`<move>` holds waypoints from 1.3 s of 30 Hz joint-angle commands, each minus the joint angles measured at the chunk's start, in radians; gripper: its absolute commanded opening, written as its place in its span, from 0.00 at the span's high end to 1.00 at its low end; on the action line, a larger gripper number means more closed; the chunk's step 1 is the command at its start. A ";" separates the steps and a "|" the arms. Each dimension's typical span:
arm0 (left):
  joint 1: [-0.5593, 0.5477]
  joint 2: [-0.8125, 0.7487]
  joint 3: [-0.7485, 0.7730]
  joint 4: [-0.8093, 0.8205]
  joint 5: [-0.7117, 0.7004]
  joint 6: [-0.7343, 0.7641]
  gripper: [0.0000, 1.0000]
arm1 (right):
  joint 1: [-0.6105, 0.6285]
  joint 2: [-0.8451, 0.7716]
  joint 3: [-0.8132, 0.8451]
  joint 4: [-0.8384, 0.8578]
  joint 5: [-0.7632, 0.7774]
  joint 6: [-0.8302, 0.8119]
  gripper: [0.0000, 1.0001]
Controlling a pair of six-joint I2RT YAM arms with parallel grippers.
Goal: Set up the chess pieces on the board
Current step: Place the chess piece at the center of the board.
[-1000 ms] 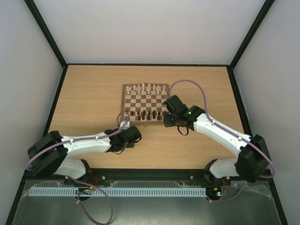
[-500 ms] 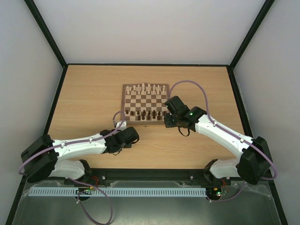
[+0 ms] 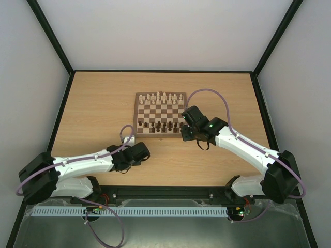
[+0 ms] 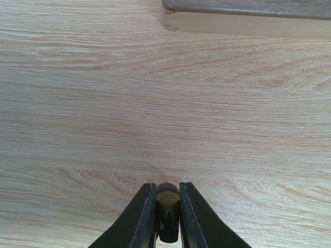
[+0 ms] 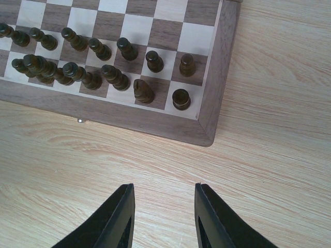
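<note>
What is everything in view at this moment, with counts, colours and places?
board: one, dark brown and cream checks, brown frame, middle of the table
dark chess pieces: two rows, count unclear, dark brown, board's near side
cream chess pieces: two rows, cream-white, board's far side
held dark chess piece: one, dark brown, between the left fingers
table: one, light wood
cables: two, purple, one looping off each arm
left gripper: black, shut on the held dark chess piece, over bare table short of the board's near left corner
right gripper: black, open, empty, by the board's near right corner
</note>
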 commanded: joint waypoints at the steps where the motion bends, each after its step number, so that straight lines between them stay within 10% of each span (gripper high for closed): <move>1: -0.007 -0.022 -0.023 -0.032 -0.026 -0.020 0.85 | -0.002 -0.025 -0.015 -0.060 -0.007 0.001 0.67; 39: 0.011 -0.126 -0.036 -0.091 -0.031 -0.009 0.82 | 0.014 -0.044 -0.037 -0.070 -0.003 0.010 0.67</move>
